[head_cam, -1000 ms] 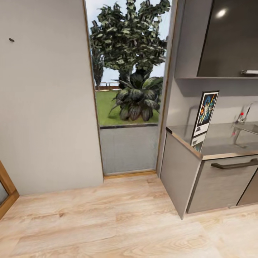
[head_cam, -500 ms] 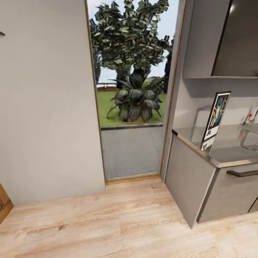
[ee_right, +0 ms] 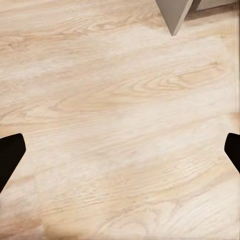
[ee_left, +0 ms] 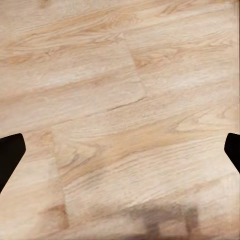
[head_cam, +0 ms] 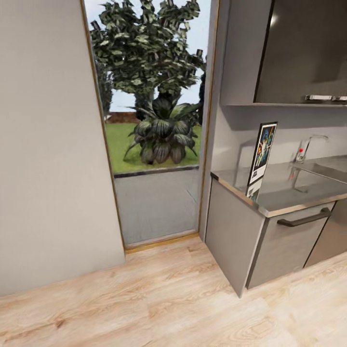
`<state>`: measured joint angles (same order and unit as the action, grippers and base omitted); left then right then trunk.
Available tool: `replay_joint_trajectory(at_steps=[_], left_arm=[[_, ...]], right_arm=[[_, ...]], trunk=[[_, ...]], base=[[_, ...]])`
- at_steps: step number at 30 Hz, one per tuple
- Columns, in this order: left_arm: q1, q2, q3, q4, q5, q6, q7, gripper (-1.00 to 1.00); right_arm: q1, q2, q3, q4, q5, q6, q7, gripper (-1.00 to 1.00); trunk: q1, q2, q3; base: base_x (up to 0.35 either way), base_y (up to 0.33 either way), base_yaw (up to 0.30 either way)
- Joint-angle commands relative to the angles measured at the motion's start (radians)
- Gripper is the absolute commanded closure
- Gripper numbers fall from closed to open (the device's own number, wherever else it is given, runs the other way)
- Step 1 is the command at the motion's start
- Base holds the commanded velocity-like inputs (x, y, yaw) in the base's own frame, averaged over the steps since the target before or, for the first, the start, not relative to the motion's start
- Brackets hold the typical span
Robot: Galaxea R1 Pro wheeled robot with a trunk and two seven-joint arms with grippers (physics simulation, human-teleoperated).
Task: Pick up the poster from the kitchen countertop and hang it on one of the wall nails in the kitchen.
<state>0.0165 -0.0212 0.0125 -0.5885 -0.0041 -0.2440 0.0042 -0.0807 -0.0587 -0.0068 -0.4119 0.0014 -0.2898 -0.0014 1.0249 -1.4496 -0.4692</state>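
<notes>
Standing upright, the poster (head_cam: 261, 152) rests on the kitchen countertop (head_cam: 289, 193) near its doorway end; left gripper (ee_left: 120, 150) and right gripper (ee_right: 120, 150) hang wide apart, empty, over wood floor (head_cam: 144, 303).

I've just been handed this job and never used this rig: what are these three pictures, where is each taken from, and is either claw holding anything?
This is a wheeled robot with two arms, each ending in a two-fingered claw. The large picture comes from its head camera, looking forward and down into a kitchen. There the poster stands upright on the kitchen countertop, near its left end, with a faucet further right. A glass door shows a garden outside.

The two smaller pictures come from cameras on the wrists, looking along the fingers. Both look down on the wooden floor. The dark tips at each picture's edges are the fingers of the left claw and right claw: both are wide open and hold nothing.
</notes>
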Motion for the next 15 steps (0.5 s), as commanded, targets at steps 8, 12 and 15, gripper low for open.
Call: replay_joint_trajectory(at_steps=[8, 12, 15], left_arm=[[0.000, 0.000, 0.001, -0.001, 0.000, -0.001, 0.000, -1.00], [0.000, 0.000, 0.001, -0.001, 0.000, -0.001, 0.000, -1.00], [0.000, 0.000, 0.001, -0.001, 0.000, -0.001, 0.000, -1.00]], right_arm=[[-0.001, 0.000, -0.001, 0.001, 0.000, -0.003, 0.000, -1.00], [-0.001, 0.000, -0.001, 0.001, 0.000, -0.003, 0.000, -1.00], [-0.001, 0.000, -0.001, 0.001, 0.000, -0.003, 0.000, -1.00]], trunk=[[0.000, 0.000, -0.001], [0.000, 0.000, -0.001], [0.000, 0.000, -0.001]], base=[[0.165, 0.194, -0.045], [0.199, 0.241, -0.118], [0.201, 0.244, -0.230]])
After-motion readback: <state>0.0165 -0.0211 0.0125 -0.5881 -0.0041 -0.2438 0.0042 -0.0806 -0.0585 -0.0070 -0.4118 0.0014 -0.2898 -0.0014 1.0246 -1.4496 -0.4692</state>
